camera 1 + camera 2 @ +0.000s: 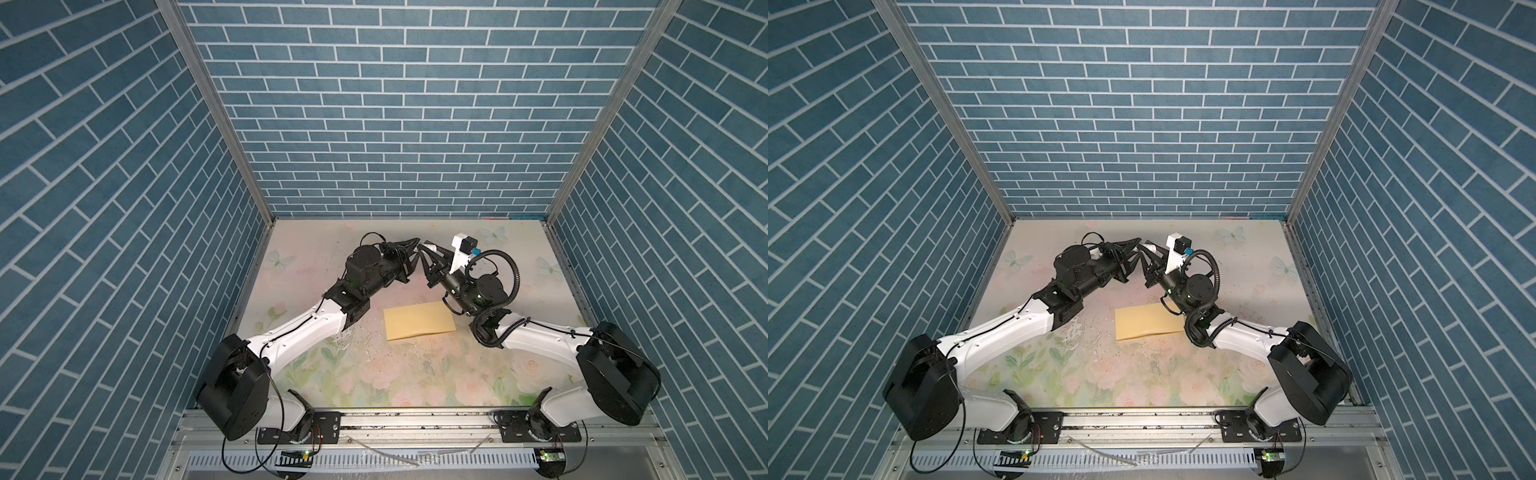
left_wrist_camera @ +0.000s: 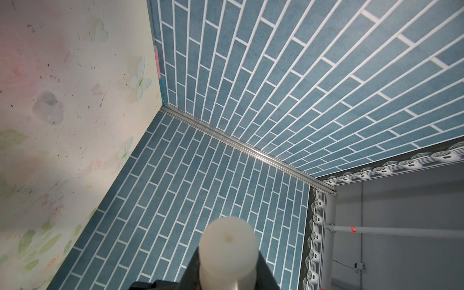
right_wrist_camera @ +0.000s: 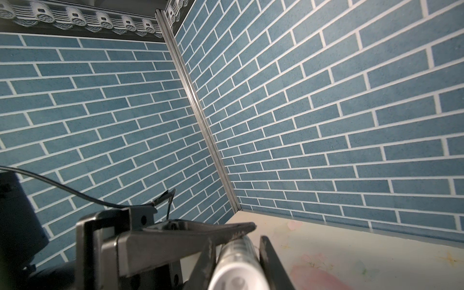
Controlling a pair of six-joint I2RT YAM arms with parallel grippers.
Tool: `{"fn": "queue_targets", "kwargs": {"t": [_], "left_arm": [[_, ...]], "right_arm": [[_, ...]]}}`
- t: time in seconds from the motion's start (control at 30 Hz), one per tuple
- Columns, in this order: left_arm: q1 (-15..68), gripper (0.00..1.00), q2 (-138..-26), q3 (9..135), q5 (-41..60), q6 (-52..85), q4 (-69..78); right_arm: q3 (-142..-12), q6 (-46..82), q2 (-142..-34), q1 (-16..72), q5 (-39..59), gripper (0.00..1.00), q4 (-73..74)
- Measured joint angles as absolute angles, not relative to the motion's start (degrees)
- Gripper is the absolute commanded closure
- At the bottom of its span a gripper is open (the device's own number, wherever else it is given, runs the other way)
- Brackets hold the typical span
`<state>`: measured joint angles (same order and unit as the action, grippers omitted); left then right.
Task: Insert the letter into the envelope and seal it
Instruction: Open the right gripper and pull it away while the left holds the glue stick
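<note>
The yellow-tan envelope (image 1: 417, 326) (image 1: 1144, 322) lies flat on the table's middle, near the right arm's wrist, with one long edge slightly lifted. The letter does not show in any view. Both grippers meet in the air above the back centre of the table. My right gripper (image 1: 428, 250) (image 3: 237, 241) is shut on a small white glue stick (image 1: 434, 248) (image 3: 238, 266). My left gripper (image 1: 415, 243) (image 2: 227, 253) faces it, and its dark fingers (image 2: 193, 258) sit against both sides of the stick's cream end (image 2: 227, 241).
Blue brick-patterned walls (image 1: 395, 124) close the cell on three sides. The floral table mat (image 1: 395, 374) is scuffed with dark specks in front of the envelope. Both arm bases stand on the metal rail (image 1: 415, 419) at the front edge.
</note>
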<state>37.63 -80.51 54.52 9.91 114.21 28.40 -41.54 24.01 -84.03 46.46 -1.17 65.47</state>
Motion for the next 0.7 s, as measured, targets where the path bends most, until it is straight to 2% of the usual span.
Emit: {"fn": "queue_targets", "kwargs": {"t": [0.03, 0.13, 0.23, 0.43, 0.7], "left_arm": [[37.39, 1.00, -80.51, 54.59, 10.15, 112.57, 27.83], [36.21, 1.00, -80.40, 54.63, 10.20, 106.85, 24.73], [34.50, 1.00, -79.35, 54.65, 9.85, 99.15, 19.03], [32.91, 1.00, -74.06, 57.71, 5.61, 80.25, 2.22], [32.91, 1.00, -69.19, 59.96, -2.31, 58.65, -11.16]], "right_arm": [[-41.54, 23.81, -83.92, 46.50, -1.08, 0.57, 64.93], [-41.52, 22.90, -82.41, 46.72, -0.69, 0.41, 61.14], [-41.45, 22.00, -78.35, 46.85, -0.67, 0.31, 54.46], [-41.43, 22.52, -66.43, 46.87, -3.40, 0.17, 35.40], [-45.39, 33.54, -60.86, 47.35, -11.11, 0.16, -0.27]]}}
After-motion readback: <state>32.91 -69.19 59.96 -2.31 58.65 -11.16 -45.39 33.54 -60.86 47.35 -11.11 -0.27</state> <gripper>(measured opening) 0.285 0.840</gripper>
